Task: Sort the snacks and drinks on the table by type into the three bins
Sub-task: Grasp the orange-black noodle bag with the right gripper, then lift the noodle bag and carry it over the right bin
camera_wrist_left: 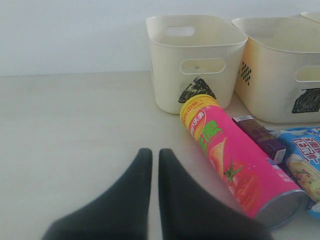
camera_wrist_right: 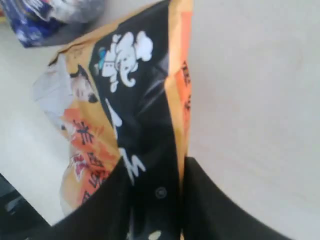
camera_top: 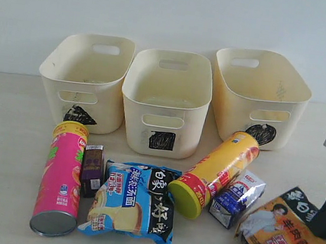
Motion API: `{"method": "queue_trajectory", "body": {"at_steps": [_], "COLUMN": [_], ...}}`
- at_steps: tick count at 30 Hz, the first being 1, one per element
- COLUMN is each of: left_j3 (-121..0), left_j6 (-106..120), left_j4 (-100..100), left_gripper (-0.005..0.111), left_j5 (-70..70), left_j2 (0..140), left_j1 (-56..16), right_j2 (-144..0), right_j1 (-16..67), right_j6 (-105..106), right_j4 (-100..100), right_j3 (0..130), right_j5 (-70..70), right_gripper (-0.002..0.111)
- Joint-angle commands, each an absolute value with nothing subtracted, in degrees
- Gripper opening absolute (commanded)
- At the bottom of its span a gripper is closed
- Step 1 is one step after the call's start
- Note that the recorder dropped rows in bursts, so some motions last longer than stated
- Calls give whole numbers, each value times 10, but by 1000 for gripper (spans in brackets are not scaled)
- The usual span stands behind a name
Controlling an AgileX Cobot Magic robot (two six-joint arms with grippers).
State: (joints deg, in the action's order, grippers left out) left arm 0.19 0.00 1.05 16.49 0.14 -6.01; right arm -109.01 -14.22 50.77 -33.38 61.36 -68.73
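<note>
Exterior view: nearest, at 4 o'clock, the orange noodle bag (camera_top: 283, 235), its edge clamped in the right gripper (camera_wrist_right: 156, 175). The left gripper (camera_wrist_left: 155, 156), fingers almost together on nothing, is over the bare table (camera_wrist_left: 65, 130). The blue-white noodle bag (camera_top: 132, 204) is at 6 o'clock and the pink chip can (camera_top: 61, 178) at 8, with the purple carton (camera_top: 92, 170) between them. The yellow chip can (camera_top: 216, 173) and blue-white carton (camera_top: 237, 199) lie toward 4 o'clock. Farthest, at 12 o'clock, three bins (camera_top: 166, 95) stand in a row.

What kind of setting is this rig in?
Likely a staged lab tabletop: bare white wall, three identical bins with scribbled marks, right end effector clamped on the orange noodle bag.
</note>
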Motion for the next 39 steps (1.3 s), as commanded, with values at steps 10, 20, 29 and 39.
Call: {"method": "queue_trajectory", "body": {"at_steps": [10,20,29,39], "left_j3": [0,0,0,0], "left_j6": [-4,-4,-4,-4], "left_j4": [8,8,8,8], "left_gripper": [4,4,4,4], "left_j5": [163,163,163,163], "left_j2": [0,0,0,0], "left_j1": [-63,-63,-63,-63], "right_j2": [-1062,-1056,-1053,-1053], "right_j1": [-149,-239,-274,-274], "right_j6": [543,548,564,562], "right_j4": [-381,-439,-568,-713], "right_j3": [636,636,644,688], "right_j5": [-700,-700,-700,-700], "right_gripper": [0,0,0,0]}}
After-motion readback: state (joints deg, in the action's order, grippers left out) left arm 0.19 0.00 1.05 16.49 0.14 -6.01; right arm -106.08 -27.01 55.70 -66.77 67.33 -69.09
